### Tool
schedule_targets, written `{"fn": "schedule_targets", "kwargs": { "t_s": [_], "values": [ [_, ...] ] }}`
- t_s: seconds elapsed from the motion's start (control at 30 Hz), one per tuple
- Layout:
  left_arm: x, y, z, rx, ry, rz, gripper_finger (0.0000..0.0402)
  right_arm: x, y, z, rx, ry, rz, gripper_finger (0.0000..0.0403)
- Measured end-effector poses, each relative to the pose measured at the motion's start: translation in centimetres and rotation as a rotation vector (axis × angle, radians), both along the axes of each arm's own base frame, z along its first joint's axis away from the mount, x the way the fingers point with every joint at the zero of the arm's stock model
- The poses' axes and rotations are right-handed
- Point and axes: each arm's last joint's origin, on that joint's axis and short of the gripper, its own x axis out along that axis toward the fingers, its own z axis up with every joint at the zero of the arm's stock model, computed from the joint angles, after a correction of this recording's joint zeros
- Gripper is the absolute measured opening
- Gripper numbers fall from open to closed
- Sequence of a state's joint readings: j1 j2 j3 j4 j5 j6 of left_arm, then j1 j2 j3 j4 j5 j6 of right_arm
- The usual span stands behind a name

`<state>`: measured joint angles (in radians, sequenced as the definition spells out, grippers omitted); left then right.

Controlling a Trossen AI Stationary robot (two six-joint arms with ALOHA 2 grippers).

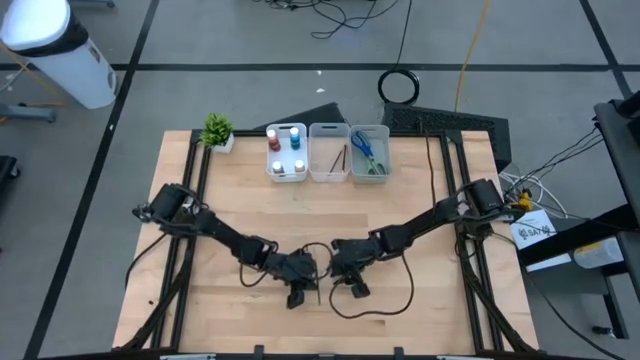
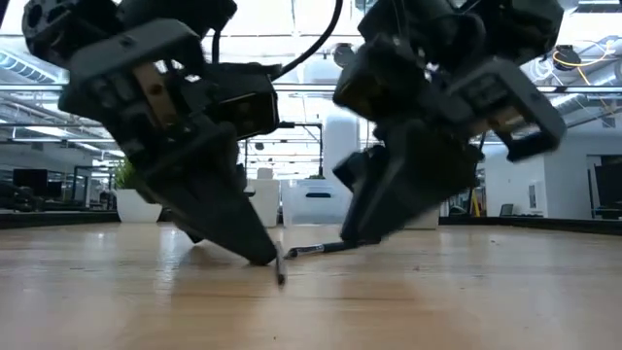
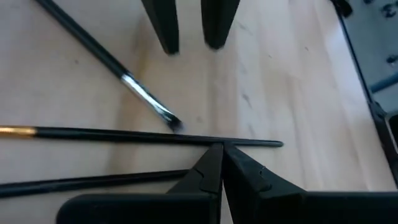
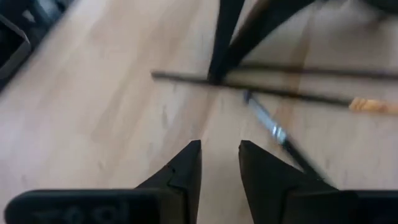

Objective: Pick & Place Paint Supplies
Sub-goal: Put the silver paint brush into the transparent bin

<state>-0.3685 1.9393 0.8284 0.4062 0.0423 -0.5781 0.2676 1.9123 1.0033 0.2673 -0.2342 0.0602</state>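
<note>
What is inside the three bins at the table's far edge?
Left bin: paint bottles. Middle bin: thin brushes. Right bin: scissors. Anything beneath them is hidden.

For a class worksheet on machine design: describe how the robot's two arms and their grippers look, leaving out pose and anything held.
Both arms are dark, jointed links with black cables looping along them. The left gripper and right gripper each end in two black, wedge-shaped fingers tapering to narrow tips. In the low view the gripper bodies are blocky and dark grey.
</note>
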Motion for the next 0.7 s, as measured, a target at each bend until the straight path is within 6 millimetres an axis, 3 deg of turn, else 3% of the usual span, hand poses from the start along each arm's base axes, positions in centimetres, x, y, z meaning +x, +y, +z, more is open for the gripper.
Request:
{"fn": "schedule_targets", "kwargs": {
  "t_s": [0.23, 0.4, 0.7],
  "values": [
    [0.4, 1.2, -0.1, 0.045, -0.004, 0.053, 0.0021, 0.3, 0.0, -1.6, -0.021, 0.008, 0.018, 0.0072],
    [0.4, 1.4, 0.2, 0.026, -0.001, 0.042, 0.0021, 0.8, -0.9, -1.9, -0.072, -0.015, -0.069, 0.0056],
    [-0.3, 0.9, 3.5, 0.092, -0.098, -0.008, 0.0021, 1.2, -2.3, -1.9, -0.146, -0.042, -0.185, 0.0031]
  ]
}}
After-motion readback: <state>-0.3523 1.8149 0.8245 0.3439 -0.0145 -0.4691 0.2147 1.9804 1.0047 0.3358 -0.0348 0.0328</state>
